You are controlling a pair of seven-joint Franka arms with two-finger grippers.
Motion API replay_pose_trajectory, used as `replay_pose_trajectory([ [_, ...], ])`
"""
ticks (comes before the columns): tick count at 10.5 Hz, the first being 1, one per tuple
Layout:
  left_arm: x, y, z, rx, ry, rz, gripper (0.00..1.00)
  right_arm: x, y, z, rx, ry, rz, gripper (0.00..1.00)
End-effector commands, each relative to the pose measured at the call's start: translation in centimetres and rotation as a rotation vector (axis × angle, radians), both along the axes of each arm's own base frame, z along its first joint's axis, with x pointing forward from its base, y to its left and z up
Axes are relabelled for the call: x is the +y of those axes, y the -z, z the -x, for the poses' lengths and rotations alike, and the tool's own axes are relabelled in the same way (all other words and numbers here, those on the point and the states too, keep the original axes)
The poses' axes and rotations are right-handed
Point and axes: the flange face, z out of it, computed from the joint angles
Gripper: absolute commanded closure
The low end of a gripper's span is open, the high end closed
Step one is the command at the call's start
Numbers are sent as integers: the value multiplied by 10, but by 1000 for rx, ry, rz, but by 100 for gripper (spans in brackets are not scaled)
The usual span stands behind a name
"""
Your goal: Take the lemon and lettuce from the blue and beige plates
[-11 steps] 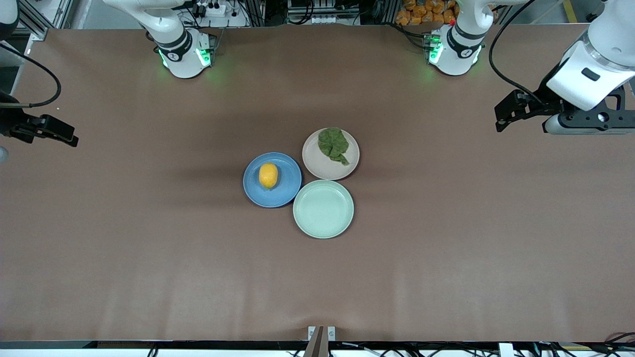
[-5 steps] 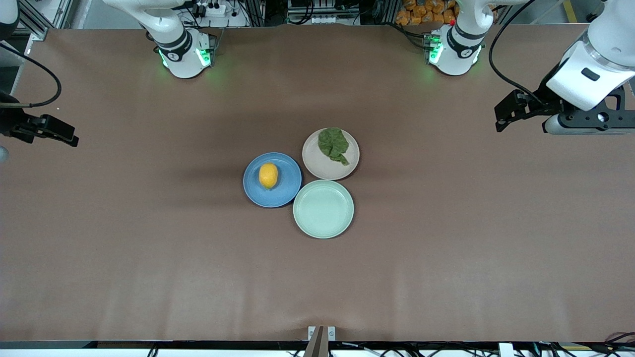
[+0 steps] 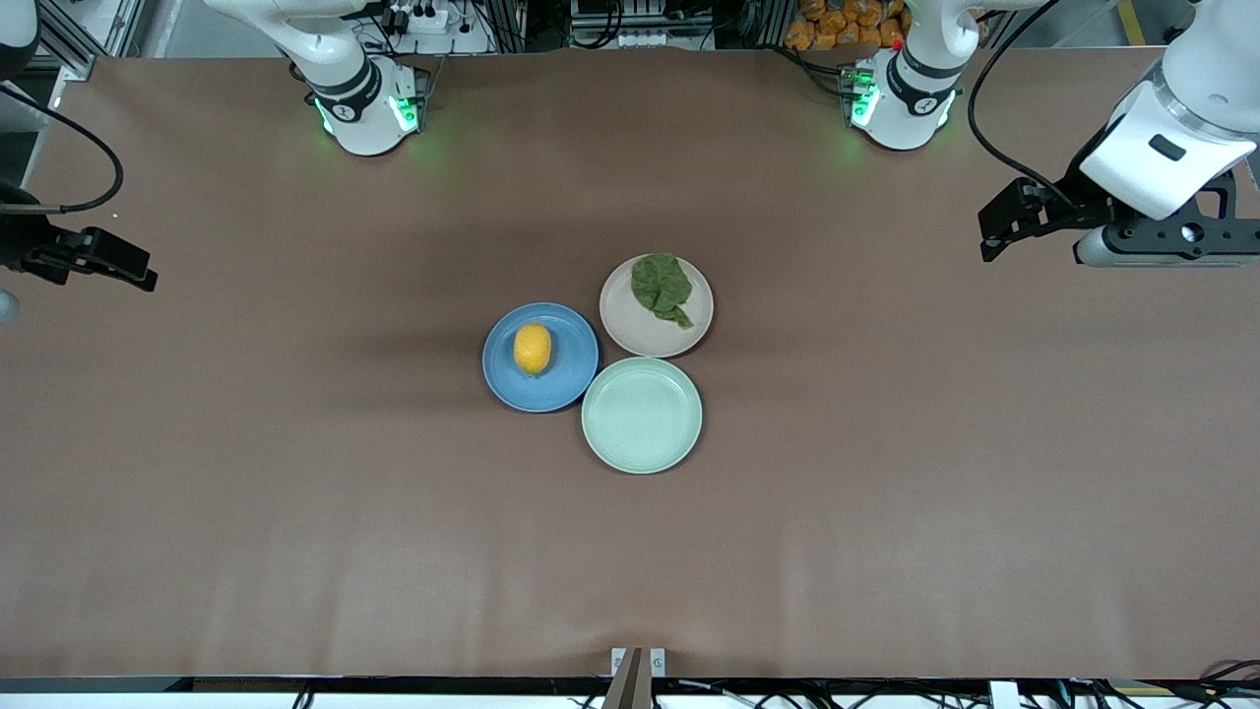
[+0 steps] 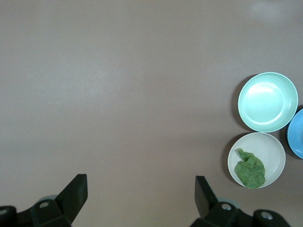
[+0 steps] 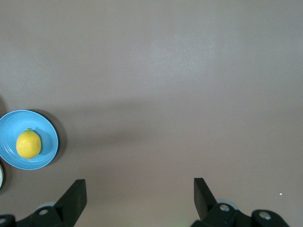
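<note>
Left gripper point(image 4: 139, 191) hardly shifted; wrinkled lettuce point(image 3: 661, 287).

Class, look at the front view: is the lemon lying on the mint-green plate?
No: the lemon lies on the blue plate, while the mint-green plate beside it holds nothing.
</note>
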Motion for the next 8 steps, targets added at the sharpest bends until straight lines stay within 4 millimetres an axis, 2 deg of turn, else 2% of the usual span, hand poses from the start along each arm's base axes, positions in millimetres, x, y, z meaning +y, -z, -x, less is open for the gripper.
replay_pose_trajectory([
  [1, -7, -2, 1, 11, 47, 14, 0, 0, -3, -2, 4, -8, -2, 0],
  [8, -24, 6, 4, 29, 80, 16, 0, -1, -3, -2, 5, -6, -2, 0],
])
